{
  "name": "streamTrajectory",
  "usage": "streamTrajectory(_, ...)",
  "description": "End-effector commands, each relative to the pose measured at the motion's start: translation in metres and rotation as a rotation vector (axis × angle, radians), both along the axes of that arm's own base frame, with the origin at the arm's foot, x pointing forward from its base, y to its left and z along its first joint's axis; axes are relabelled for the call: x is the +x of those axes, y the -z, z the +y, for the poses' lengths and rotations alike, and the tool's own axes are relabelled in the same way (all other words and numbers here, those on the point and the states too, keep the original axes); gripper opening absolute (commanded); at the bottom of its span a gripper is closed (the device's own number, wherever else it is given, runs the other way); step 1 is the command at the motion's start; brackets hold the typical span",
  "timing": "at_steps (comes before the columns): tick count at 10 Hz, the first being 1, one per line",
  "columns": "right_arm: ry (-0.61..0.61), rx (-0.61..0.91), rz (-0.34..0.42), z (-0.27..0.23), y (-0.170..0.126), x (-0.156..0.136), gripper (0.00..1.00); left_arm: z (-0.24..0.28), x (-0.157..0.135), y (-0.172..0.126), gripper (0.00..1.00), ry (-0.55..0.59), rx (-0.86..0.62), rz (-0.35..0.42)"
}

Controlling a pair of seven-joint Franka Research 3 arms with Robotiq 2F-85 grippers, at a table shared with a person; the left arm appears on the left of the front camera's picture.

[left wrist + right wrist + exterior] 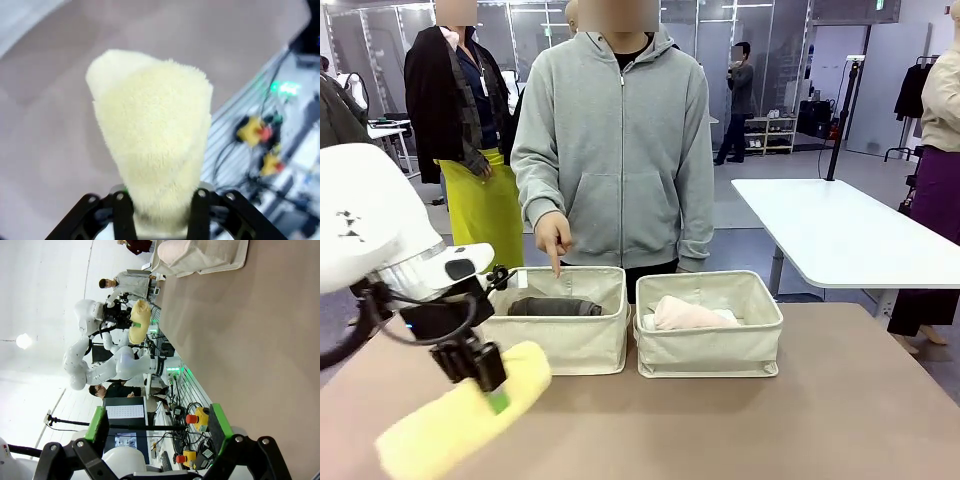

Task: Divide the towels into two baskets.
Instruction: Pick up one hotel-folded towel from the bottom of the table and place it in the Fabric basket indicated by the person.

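Left gripper (485, 383) hangs above the near left part of the brown table (800, 420), its fingers clamped on the pale yellow towel (460, 420); the roll tilts, its low end toward the near left edge of the front view and its high end up beside the left basket (565, 340). In the left wrist view the same gripper (160, 210) pinches the yellow roll at its base, black fingers (122, 212) pressed into the terry on both sides, the roll standing away from the camera over the tabletop. The left basket holds the dark grey towel (555, 307), lying flat inside, near its back wall. Just beside it, the right basket (710, 345) holds the pale pink towel (680, 315) with a bit of white towel (725, 317) at its right end; how the white one lies cannot be told. The two baskets sit side by side, close or touching, at the far edge of the table. A person in a grey hoodie stands behind them, one hand (552, 240) pointing a finger down at the back rim of the left basket. Right gripper (160, 432) stands wide, green pads (97, 425) well apart, nothing between them; its wrist view is rolled sideways, with table and a basket at top.
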State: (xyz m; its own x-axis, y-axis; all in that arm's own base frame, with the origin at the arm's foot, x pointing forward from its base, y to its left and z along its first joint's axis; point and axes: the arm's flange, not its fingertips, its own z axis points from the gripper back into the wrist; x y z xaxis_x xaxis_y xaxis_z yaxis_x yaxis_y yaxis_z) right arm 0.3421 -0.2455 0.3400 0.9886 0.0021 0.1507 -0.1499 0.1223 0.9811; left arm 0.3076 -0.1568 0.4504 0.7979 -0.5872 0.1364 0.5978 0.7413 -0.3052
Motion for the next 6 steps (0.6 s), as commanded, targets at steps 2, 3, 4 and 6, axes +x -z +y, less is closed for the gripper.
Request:
streamTrajectory(2, -0.013, -0.004, -0.019, 0.001, -0.001, -0.004, 1.00, 0.003, -0.014, -0.011, 0.04, 0.479, 0.112, -0.158)
streamTrajectory(3, -0.013, -0.004, -0.019, 0.001, -0.001, -0.004, 1.00, 0.005, -0.014, -0.009, 0.04, 0.470, 0.154, -0.252)
streamTrajectory(4, -0.013, -0.004, -0.019, 0.001, -0.001, -0.004, 1.00, 0.008, -0.016, -0.008, 0.04, 0.446, 0.080, -0.296)
streamTrajectory(6, -0.013, -0.004, -0.019, 0.001, -0.001, -0.004, 1.00, -0.005, -0.011, -0.017, 0.04, 0.466, 0.162, -0.200)
